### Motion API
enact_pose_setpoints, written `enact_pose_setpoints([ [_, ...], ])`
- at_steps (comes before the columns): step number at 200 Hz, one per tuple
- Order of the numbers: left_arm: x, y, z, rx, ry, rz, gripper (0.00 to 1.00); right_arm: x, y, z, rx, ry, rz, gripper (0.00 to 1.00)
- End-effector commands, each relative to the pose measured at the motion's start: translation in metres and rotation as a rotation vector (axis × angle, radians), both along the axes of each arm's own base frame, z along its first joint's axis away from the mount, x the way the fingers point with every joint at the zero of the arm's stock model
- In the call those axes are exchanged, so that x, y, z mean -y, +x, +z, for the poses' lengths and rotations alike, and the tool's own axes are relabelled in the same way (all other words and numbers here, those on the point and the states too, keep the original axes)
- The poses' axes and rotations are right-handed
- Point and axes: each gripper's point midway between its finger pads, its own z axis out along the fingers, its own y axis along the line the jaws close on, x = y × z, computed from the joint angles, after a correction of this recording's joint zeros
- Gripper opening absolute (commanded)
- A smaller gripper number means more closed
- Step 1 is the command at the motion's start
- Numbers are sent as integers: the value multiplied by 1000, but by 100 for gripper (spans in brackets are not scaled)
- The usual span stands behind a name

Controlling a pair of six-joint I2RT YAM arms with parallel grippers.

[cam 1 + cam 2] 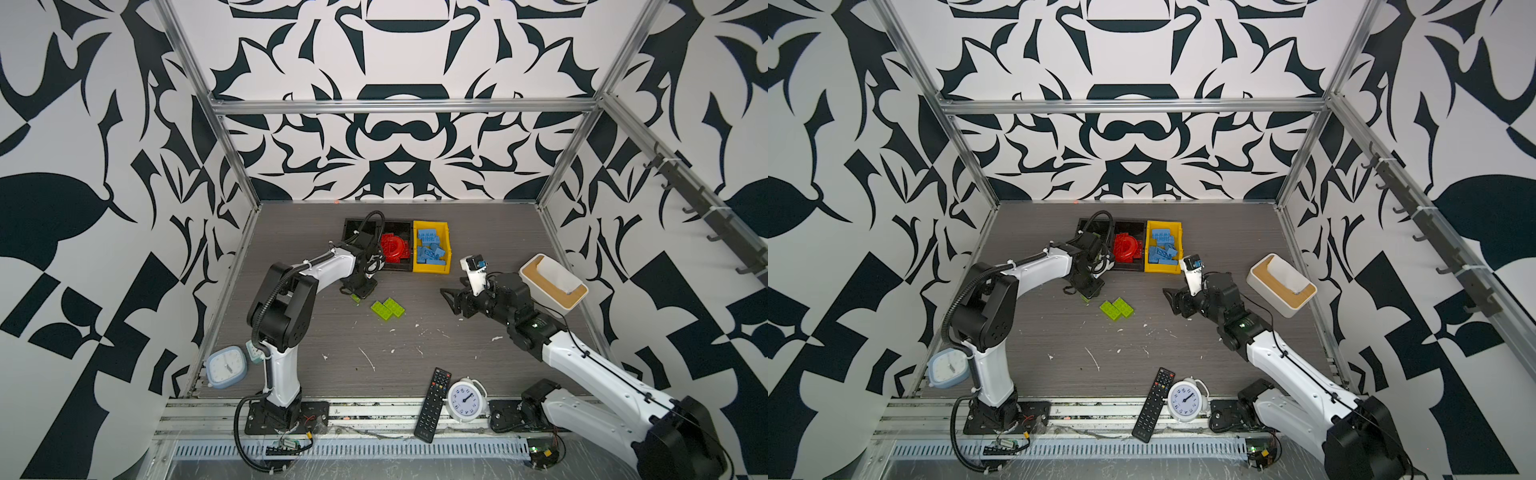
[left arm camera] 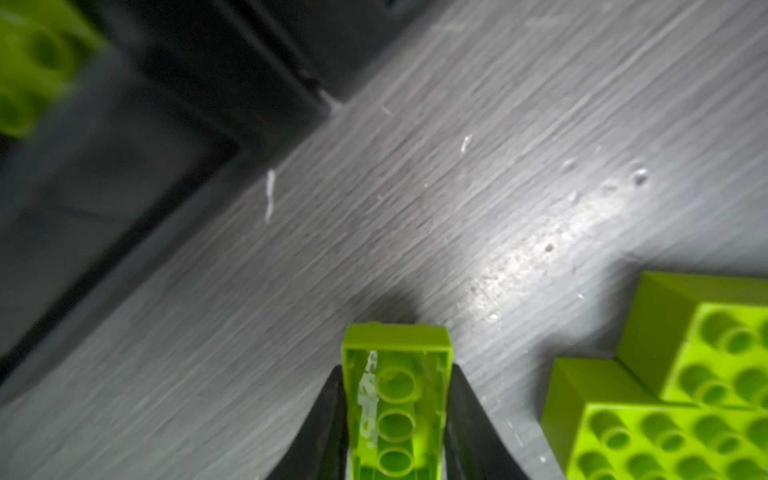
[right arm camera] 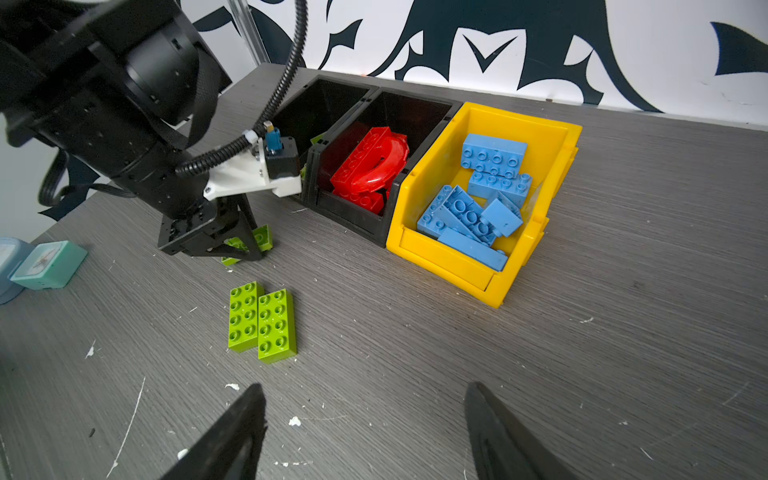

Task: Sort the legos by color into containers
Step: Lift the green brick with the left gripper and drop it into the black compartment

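Grey wood-grain laminate forms the tabletop (image 1: 457,345). It is matte, finely ridged, and flecked with white scuffs and chips. Walls on three sides carry a bold black-and-white print, framed by extruded aluminium rails (image 1: 399,106).

Left gripper (image 2: 397,374): jaws clamped on the long sides of a lime green brick (image 2: 397,345). The brick is glossy moulded plastic, and its hollow underside with round tubes faces the wrist camera. It sits low over the tabletop just in front of the black trays (image 3: 353,226); contact with the surface cannot be determined.

Right gripper (image 3: 365,386): jaws spread wide, nothing between them, above bare tabletop.

Two more lime green bricks (image 3: 274,324), rectangular with studs up, lie flat side by side, touching, near the held brick. The joined black trays are oblong with smooth walls. The compartment next to the yellow bin (image 3: 449,257) holds red bricks (image 3: 365,166), including a half-round piece. The yellow bin stands against the trays and holds blue bricks (image 3: 478,208).
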Motion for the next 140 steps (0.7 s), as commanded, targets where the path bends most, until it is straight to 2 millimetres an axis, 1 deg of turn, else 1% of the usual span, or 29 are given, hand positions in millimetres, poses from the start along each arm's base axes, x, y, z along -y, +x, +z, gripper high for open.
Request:
enact_pose_setpoints([
  [1,-7,10,29,73,-40,45,19,-2,4,12,43,25,0,78],
  [18,-9,16,42,102,-51,63,17,-2,4,11,40,24,2,78],
  [36,-13,27,56,141,-44,82,17,-2,4,11,39,24,3,78],
  [48,-17,41,66,186,-23,104,17,-3,4,12,39,26,4,78],
  [65,-31,68,79,261,38,179,22,-3,3,12,38,27,6,78],
  [78,-36,86,89,283,33,222,23,-3,3,12,39,27,5,78],
  [109,-28,122,97,302,-40,261,23,-2,3,13,43,29,5,78],
  [126,-25,137,94,301,-49,271,24,-2,2,13,42,28,6,78],
  [135,-22,140,92,287,-62,268,24,-2,3,13,43,29,5,78],
  [140,-21,142,88,278,-66,267,24,-2,3,14,44,29,4,78],
])
